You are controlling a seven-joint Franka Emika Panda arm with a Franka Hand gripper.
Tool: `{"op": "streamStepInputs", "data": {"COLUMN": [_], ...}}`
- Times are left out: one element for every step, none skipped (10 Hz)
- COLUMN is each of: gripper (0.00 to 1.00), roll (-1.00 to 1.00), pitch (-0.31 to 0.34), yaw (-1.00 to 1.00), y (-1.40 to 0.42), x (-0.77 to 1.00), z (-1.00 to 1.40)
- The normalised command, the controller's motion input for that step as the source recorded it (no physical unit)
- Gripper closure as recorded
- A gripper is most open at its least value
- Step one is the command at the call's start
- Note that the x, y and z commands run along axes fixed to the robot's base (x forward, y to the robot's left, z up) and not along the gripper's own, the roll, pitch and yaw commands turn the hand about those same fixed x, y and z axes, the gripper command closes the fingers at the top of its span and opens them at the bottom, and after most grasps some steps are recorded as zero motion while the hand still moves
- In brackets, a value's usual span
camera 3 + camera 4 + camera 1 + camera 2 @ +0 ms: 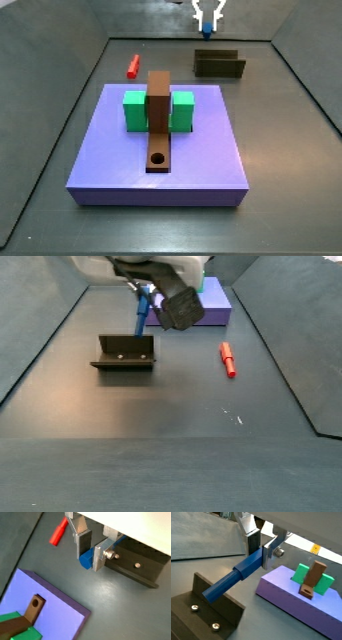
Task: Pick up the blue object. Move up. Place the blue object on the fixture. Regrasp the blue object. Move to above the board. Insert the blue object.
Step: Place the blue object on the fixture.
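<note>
Wrist view: gripper has its jaws pinching the blue peg just beside the fixture. Red peg lies apart on the floor; board corner nearby.

Wrist view: peg runs long from the jaws down toward the fixture, lower end at its upright. Prob. being set there so it can be regripped at a better angle. Board carries green block and brown bar.

Side view: gripper hangs over the fixture near the floor's far edge, peg tip just showing. Bar's hole is empty.

Side view: gripper holds peg tilted above the fixture; contact unclear.
</note>
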Motion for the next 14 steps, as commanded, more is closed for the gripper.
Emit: {"op": "streamStepInputs", "data": {"gripper": [1.0,1.0,1.0,1.0,1.0,1.0,1.0,1.0,1.0,1.0,1.0,1.0,1.0,1.0], "roll": [-0.01,-0.06,-0.03,0.0,0.0,0.0,-0.04,-0.11,-0.13,-0.14,-0.11,-0.09,-0.13,-0.15], "pitch": [-0.023,-0.037,-0.023,-0.006,0.0,0.0,-0.017,-0.026,-0.031,-0.02,-0.017,-0.009,0.0,0.0], "yaw": [0.0,0.0,0.06,0.1,0.12,0.1,0.06,0.02,0.02,0.04,0.05,0.05,0.08,0.09], "y": [-0.01,0.0,0.0,0.0,0.0,0.0,0.0,0.0,0.0,0.0,0.0,0.01,0.03,0.04], "x": [0.45,0.39,0.21,0.1,0.05,0.01,0.0,0.0,0.0,0.0,0.0,0.0,0.02,0.07], "z": [-0.3,-0.35,-0.34,-0.29,-0.25,-0.24,-0.21,-0.15,-0.13,-0.12,-0.11,-0.11,-0.09,-0.05]}}
